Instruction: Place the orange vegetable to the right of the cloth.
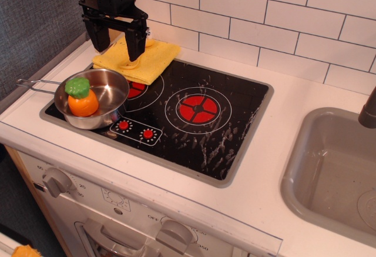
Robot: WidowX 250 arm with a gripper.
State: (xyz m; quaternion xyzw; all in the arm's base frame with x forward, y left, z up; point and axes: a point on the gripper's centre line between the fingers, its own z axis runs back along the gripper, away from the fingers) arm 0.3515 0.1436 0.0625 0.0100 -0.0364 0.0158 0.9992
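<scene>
Black end effector (116,39), boxy body, possibly cabled

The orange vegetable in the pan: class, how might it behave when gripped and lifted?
The orange vegetable looks like smooth, glossy plastic, so probably light and somewhat slippery. Its rounded body may roll once set down. The leafy green top seems rigid.

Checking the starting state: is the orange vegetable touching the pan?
Touching. The observation.image view shows the orange vegetable resting inside the steel pan, leaning against its near-left wall.

orange vegetable (83,102) green top; yellow cloth (147,59); black gripper (116,40)
</scene>
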